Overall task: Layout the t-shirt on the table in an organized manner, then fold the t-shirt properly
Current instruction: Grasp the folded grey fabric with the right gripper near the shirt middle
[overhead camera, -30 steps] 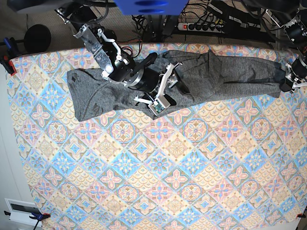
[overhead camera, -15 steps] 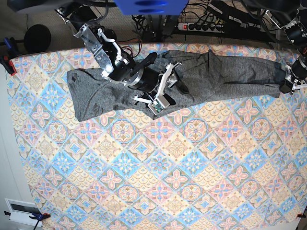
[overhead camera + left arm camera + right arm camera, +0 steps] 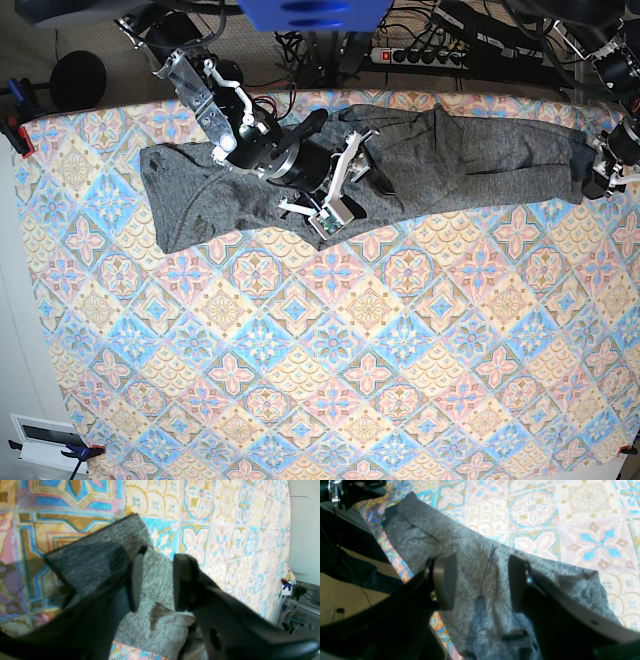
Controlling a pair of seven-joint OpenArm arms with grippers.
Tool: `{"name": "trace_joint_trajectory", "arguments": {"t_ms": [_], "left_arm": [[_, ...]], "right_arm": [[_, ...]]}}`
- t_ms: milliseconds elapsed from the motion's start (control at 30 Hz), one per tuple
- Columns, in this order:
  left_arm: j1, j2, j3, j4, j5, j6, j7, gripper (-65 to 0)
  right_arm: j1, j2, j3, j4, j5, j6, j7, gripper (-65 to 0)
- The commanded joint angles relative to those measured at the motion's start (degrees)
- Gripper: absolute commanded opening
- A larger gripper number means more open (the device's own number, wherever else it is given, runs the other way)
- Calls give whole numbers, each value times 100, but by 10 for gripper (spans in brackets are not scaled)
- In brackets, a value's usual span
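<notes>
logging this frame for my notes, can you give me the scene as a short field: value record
shirt: dark grey, stretched in a long band along the far side of the table, not folded flat
left gripper: jaws apart, over the shirt's end, cloth visible between them
right gripper: jaws wide apart, over the shirt's middle, nothing pinched
table cover: pastel diamond tiles, bare in front of the shirt
task state: layout not finished
</notes>
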Motion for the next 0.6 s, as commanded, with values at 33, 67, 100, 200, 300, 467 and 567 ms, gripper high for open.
{"name": "trace_joint_trajectory", "arguments": {"t_ms": [33,67,100,200,300,467,567], "left_arm": [[-20,-35,-37,69,-80,-22,-50,-409],[-20,-17,-37,69,-80,-22,-50,-403],[-20,-9,-37,69,-80,-22,-50,-399],[-20,35,-54,69,-80,-31,-50,-397],[-46,106,-81,69,-107,-49,-76,-398],[-55,141,-89,69,-116,-49,-94,-398],[-64,141,-89,69,-107,-49,-103,-398]], "right_arm": [[71,-35,19,89,43,43,154,-337],[62,-35,19,89,43,43,154,-337],[62,-35,19,89,43,43,154,-337],[62,-35,19,89,43,43,154,-337],[44,-35,19,89,43,43,154,-337],[-17,-35,19,89,43,43,154,-337],[-17,-35,19,89,43,43,154,-337]]}}
